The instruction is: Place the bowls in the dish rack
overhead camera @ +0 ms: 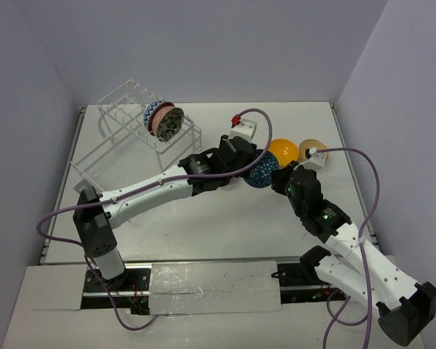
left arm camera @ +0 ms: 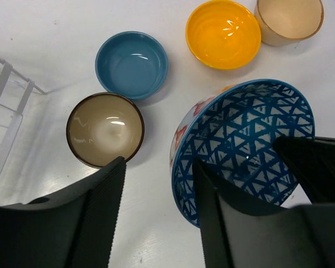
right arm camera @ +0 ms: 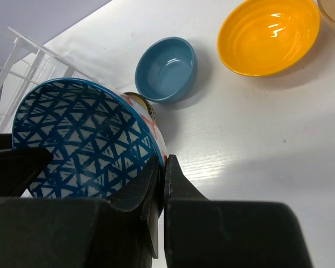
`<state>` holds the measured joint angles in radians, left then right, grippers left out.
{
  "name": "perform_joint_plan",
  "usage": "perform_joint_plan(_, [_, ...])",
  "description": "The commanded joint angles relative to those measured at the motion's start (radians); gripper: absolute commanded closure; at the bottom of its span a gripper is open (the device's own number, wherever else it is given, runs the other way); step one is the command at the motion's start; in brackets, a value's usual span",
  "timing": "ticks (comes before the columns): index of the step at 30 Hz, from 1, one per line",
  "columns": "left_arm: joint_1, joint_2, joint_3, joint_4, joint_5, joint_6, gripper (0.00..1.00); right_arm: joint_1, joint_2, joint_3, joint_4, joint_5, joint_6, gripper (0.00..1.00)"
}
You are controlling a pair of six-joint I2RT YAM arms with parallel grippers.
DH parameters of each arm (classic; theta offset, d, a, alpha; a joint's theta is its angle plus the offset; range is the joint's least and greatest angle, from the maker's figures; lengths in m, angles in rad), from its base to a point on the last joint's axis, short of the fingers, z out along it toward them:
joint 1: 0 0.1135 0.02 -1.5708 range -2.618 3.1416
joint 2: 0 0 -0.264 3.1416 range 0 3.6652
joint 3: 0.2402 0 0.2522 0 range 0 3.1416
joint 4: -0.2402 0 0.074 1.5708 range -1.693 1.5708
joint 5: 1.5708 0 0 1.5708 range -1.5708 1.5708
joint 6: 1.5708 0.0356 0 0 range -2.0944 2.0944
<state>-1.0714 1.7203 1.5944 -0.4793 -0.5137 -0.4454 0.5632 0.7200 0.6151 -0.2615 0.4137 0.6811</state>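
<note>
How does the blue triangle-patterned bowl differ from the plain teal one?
The patterned bowl is tilted, its rim pinched in the right claw; the teal bowl sits upright and free on the table. The patterned bowl has blue triangles inside; the teal bowl is plain. Both are round and empty.

Eight bowls in all. One blue patterned bowl (left arm camera: 251, 139) is tilted, its rim pinched in the right jaws and its wall between the parted left jaws. Four plain ones lie beyond the left jaws: one teal bowl (left arm camera: 131, 64), one dark brown bowl (left arm camera: 105, 129), one orange-yellow bowl (left arm camera: 223, 33) and one tan bowl (left arm camera: 289, 19). Three more, one salmon bowl (overhead camera: 158, 118), one grey bowl (overhead camera: 171, 124) and one blue-and-white bowl, stand well apart from both jaws in the single dish rack (overhead camera: 120, 116).
</note>
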Motion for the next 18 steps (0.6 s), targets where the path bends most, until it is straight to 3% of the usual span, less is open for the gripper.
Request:
perform_joint_plan(1, [-0.002,0.021,0.074,-0.034,-0.011,0.039,0.46,0.007,-0.025,0.025,0.103,-0.003,-0.002,1.0])
perform_joint_plan(9, [-0.002,0.064,0.139,-0.077,-0.013,0.06,0.59,0.009,-0.037,0.018,0.113,-0.012,-0.009,1.0])
perform_joint_plan(14, [-0.002,0.087,0.17,-0.097,-0.005,0.056,0.6,0.009,-0.04,0.018,0.117,-0.015,-0.009,1.0])
perform_joint_plan(18, [-0.002,0.09,0.174,-0.102,-0.012,0.054,0.69,0.009,-0.039,0.018,0.12,-0.019,-0.011,1.0])
